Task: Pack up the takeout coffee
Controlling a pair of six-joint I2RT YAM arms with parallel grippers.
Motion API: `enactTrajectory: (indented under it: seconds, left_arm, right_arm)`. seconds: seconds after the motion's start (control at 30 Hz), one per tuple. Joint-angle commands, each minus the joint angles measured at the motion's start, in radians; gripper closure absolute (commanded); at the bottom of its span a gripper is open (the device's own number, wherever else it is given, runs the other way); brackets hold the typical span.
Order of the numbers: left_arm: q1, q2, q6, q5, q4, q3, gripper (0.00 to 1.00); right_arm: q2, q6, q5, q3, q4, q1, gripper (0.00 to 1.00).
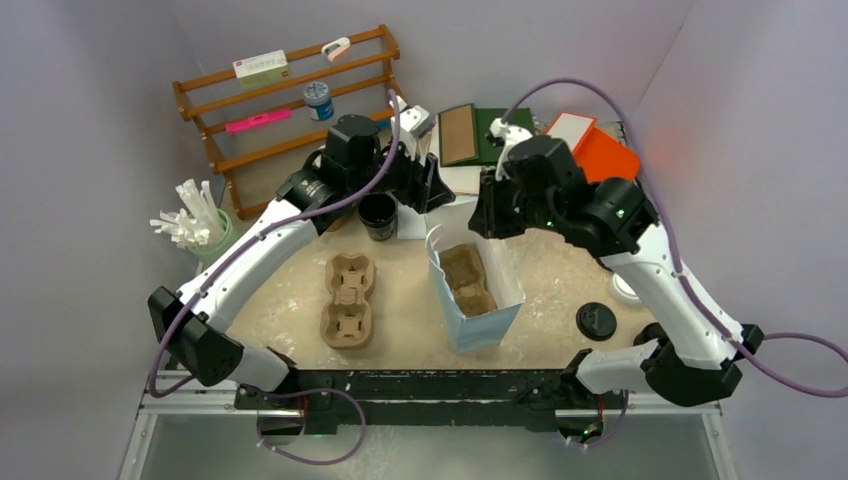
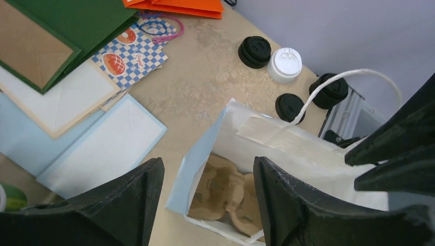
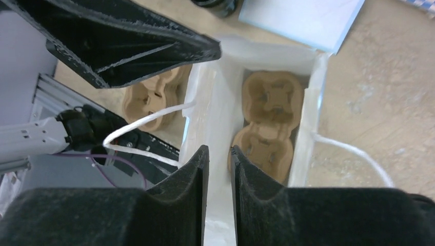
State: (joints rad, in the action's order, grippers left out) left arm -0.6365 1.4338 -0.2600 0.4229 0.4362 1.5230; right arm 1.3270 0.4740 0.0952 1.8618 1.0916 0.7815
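A small stack of white lids stands among black lids at the table's right side. In the top view it (image 1: 624,290) is mostly hidden behind my right arm. An open light-blue paper bag (image 1: 497,320) stands mid-table with a brown cup carrier (image 1: 468,278) inside. My right gripper (image 3: 219,149) is shut on the bag's far wall at the rim (image 3: 218,102). My left gripper (image 2: 206,164) is open and empty, hovering over the bag's far end. It also shows in the top view (image 1: 430,190).
A second cup carrier (image 1: 348,300) lies left of the bag, with a cup that looks black inside (image 1: 378,215) behind it. Black lids (image 2: 255,51) (image 2: 290,107) lie near the white ones. Flat bags (image 2: 77,97) are stacked at the back. A wooden rack (image 1: 290,100) and a stirrer cup (image 1: 195,225) stand at the left.
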Motion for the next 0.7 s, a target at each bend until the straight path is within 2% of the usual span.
enactTrajectory:
  seconds: [0.0,0.1,0.13,0.33,0.53,0.6,0.67]
  left_arm:
    - [-0.003,0.018,0.197,0.116,-0.130,-0.034,0.36]
    - [-0.004,0.034,0.253,0.158,-0.127,-0.035,0.42]
    - [-0.004,0.039,0.279,0.180,-0.125,-0.036,0.42]
    - [-0.004,0.062,0.295,0.235,-0.147,-0.082,0.41]
    - [-0.004,0.083,0.294,0.224,-0.151,-0.120,0.42]
    - [-0.003,0.093,0.299,0.216,-0.142,-0.122,0.45]
    - [-0.004,0.103,0.304,0.202,-0.139,-0.121,0.53]
  right_arm:
    - [-0.016,0.108,0.072,-0.135,-0.087,0.072,0.79]
    - [-0.056,0.132,0.129,-0.248,-0.166,0.133,0.97]
    - [-0.073,0.142,0.158,-0.286,-0.197,0.161,1.00]
    - [-0.121,0.192,0.356,-0.431,-0.274,0.292,1.00]
    - [-0.162,0.222,0.402,-0.562,-0.316,0.305,1.00]
    - [-0.178,0.259,0.380,-0.602,-0.295,0.305,1.00]
    - [-0.197,0.250,0.372,-0.646,-0.321,0.303,1.00]
